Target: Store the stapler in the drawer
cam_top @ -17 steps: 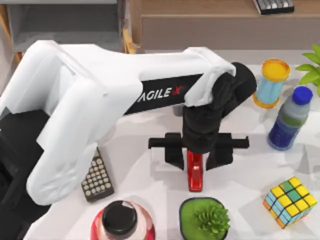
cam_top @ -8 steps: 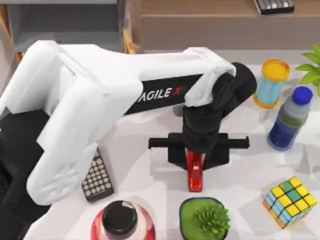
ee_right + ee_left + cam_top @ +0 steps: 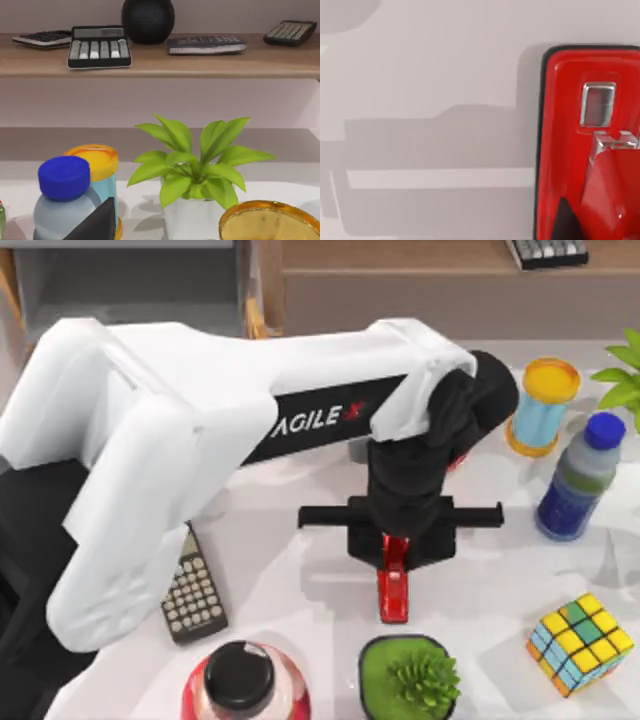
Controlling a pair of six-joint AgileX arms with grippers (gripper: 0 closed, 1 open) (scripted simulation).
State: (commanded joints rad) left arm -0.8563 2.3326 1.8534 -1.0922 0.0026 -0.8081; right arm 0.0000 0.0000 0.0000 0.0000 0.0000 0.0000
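The red stapler (image 3: 393, 592) lies on the white table at centre front, its long axis pointing front to back. My left gripper (image 3: 397, 545) hangs straight over its far half, shut on the stapler, with black fingers pressed against both sides. In the left wrist view the stapler (image 3: 590, 150) appears very close, glossy red with a small metal window. The drawer (image 3: 120, 285) stands open at the back left, showing its grey interior and a tan edge. My right arm is parked off to the right, its wrist camera facing the shelf.
A black calculator (image 3: 192, 595) lies front left beside a red pot (image 3: 243, 685). A green potted plant (image 3: 410, 675) stands just in front of the stapler. A Rubik's cube (image 3: 580, 642), blue bottle (image 3: 578, 480) and yellow-lidded cup (image 3: 543, 405) crowd the right. The brown shelf (image 3: 420, 280) spans the back.
The left gripper's fingers have drawn in from wide open to shut on the stapler. The arm has shifted slightly; the stapler stays in about the same spot.
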